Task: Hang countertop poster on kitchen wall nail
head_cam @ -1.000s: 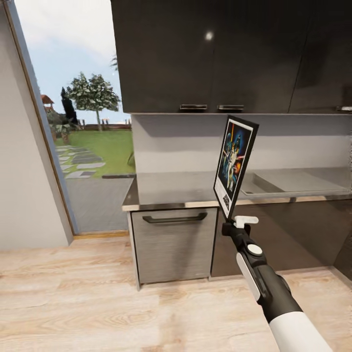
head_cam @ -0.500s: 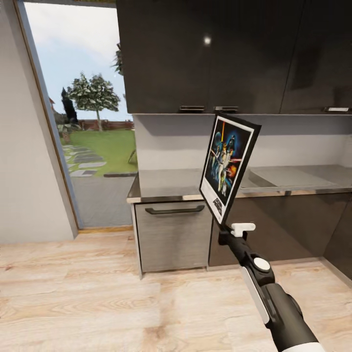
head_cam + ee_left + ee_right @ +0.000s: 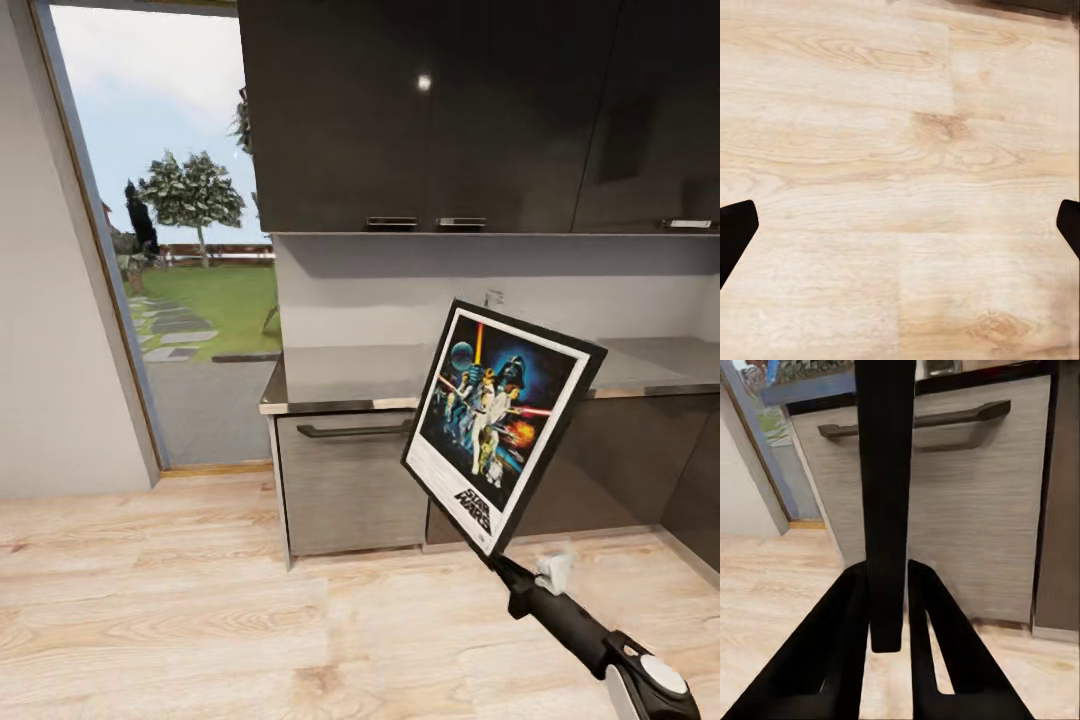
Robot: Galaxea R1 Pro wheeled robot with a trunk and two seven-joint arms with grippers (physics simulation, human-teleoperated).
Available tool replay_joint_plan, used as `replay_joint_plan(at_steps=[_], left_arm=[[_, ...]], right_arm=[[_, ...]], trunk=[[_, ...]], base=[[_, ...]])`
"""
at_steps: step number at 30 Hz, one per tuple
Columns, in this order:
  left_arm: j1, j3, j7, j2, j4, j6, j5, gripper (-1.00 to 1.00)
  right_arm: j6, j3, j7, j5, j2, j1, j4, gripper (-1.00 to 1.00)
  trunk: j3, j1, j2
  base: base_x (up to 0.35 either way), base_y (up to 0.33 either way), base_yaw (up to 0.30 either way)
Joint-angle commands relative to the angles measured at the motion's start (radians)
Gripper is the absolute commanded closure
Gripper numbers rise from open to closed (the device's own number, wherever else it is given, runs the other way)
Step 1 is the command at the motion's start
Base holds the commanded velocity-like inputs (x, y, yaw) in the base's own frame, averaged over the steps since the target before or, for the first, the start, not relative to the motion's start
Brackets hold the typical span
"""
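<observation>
Left gripper point(image 3: 900, 225) hanging over wooden floor point(image 3: 870, 150), fingers spread wide, holding nothing. Countertop point(image 3: 340, 375) standing behind. Right gripper point(image 3: 500, 563) clamping poster point(image 3: 500, 425) at lower corner, holding it tilted in air before cabinets, artwork facing camera.

right arm: reaches forward and up from the head view's lower right | right gripper point(image 3: 894, 607): both fingers pinched on the lower edge of the poster point(image 3: 500, 435), held tilted | left gripper point(image 3: 900, 225): points down at the floor, fingertips spread wide apart
</observation>
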Motion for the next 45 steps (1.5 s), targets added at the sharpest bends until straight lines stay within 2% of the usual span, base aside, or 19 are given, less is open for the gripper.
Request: replay_joint_plan(at_steps=[1, 3, 5, 13, 17, 23, 35, 45], left_arm=[[0.000, 0.008, -0.020, 0.000, 0.000, 0.000, 0.000, -1.00], [0.000, 0.015, -0.048, 0.001, 0.000, 0.000, 0.000, -1.00], [0.000, 0.021, -0.083, 0.002, 0.000, -0.001, -0.001, -1.00], [0.000, 0.025, -0.123, 0.002, 0.000, -0.002, 0.000, -1.00], [0.000, 0.024, -0.128, 0.002, 0.000, -0.001, 0.000, -1.00], [0.000, 0.018, -0.129, 0.002, 0.002, -0.002, -0.001, -1.00], [0.000, 0.014, -0.129, 0.001, 0.003, 0.000, -0.001, -1.00], [0.000, 0.013, -0.129, 0.002, 0.003, 0.002, -0.002, -1.00]], right_arm=[[0.000, -0.023, 0.030, -0.016, 0.000, 0.017, 0.011, 1.00], [-0.029, -0.053, 0.064, -0.009, -0.001, 0.047, 0.035, 1.00], [-0.085, -0.080, 0.094, 0.016, -0.001, 0.089, 0.075, 1.00], [-0.200, -0.107, 0.117, 0.084, -0.002, 0.143, 0.229, 1.00], [-0.218, -0.110, 0.118, 0.111, -0.002, 0.149, 0.291, 1.00], [-0.226, -0.112, 0.116, 0.126, -0.003, 0.151, 0.352, 1.00], [-0.227, -0.112, 0.116, 0.127, -0.003, 0.151, 0.354, 1.00], [-0.226, -0.111, 0.116, 0.127, -0.003, 0.151, 0.354, 1.00]], trunk=[[-0.001, 0.000, -0.001], [-0.001, 0.000, -0.001], [-0.001, 0.000, -0.001], [-0.001, 0.000, -0.001], [-0.001, 0.000, -0.001], [-0.002, 0.000, -0.001], [-0.019, 0.000, -0.001], [0.010, -0.038, 0.069]], base=[[0.000, 0.000, 0.000], [0.000, 0.000, 0.000], [0.000, 0.000, 0.000], [0.000, 0.000, 0.000], [0.000, 0.000, 0.000], [0.000, 0.000, 0.000], [0.000, 0.000, 0.000], [0.000, 0.000, 0.000]])
